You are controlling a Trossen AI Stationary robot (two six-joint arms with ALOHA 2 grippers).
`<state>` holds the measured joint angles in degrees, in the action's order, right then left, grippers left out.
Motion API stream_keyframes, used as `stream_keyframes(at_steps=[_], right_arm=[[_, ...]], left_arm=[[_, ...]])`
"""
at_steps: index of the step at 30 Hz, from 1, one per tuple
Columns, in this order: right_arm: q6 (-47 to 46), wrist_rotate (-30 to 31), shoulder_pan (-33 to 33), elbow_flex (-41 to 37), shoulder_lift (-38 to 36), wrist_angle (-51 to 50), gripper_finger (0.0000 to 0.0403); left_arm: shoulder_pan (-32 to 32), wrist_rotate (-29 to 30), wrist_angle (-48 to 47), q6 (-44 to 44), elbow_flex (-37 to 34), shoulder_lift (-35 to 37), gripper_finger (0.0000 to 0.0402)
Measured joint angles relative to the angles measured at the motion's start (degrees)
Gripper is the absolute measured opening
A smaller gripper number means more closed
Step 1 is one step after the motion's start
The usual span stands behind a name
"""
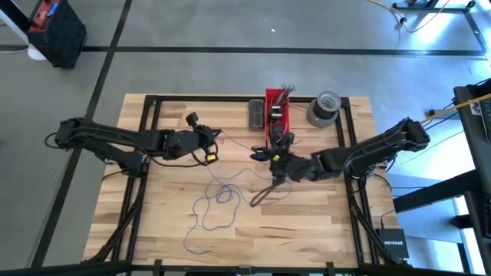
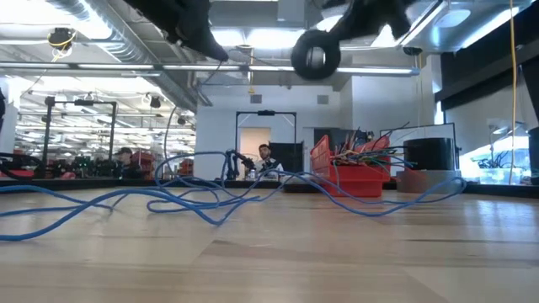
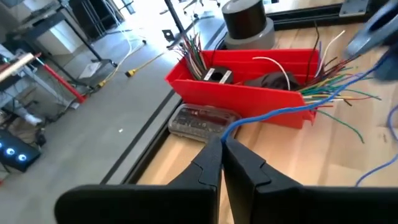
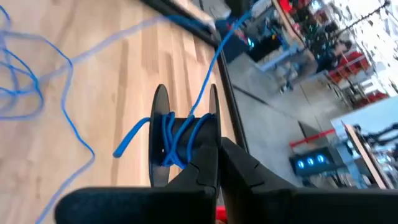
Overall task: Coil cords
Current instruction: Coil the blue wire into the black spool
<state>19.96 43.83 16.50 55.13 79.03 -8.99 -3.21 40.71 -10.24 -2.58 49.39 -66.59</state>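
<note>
Above mid-table, your left gripper pinches the blue cord. Your right gripper clamps a black spool wrapped with cord turns; the rest trails in loose loops across the table.

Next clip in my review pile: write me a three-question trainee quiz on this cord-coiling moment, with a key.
1. True or false: the left gripper is shut on the blue cord.
2. What is the right gripper holding? A) tape roll B) black spool wound with blue cord C) nothing
3. Fill in: the red bin sits between the clear case and the grey ____.

Key:
1. True
2. B, the black spool
3. tape roll
</note>
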Motion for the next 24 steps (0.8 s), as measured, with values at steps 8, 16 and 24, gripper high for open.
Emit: stream_keyframes(at_steps=[8, 16, 24], right_arm=[[-1.34, 0.42, -5.97, -0.08, 8.47, 5.89, 0.0008], [-4.55, -4.46, -13.15, -0.08, 15.58, 21.04, 0.0008], [-12.78, -16.8, -17.81, -0.08, 16.61, 33.6, 0.0008]], left_arm=[[-1.4, -7.9, 4.33, 3.33, -0.04, 0.2, 0.0005], [-4.27, -18.27, 16.34, 1.51, -0.04, -3.78, 0.0005], [-2.57, -19.03, 20.69, 1.19, -0.04, -7.63, 0.0005]])
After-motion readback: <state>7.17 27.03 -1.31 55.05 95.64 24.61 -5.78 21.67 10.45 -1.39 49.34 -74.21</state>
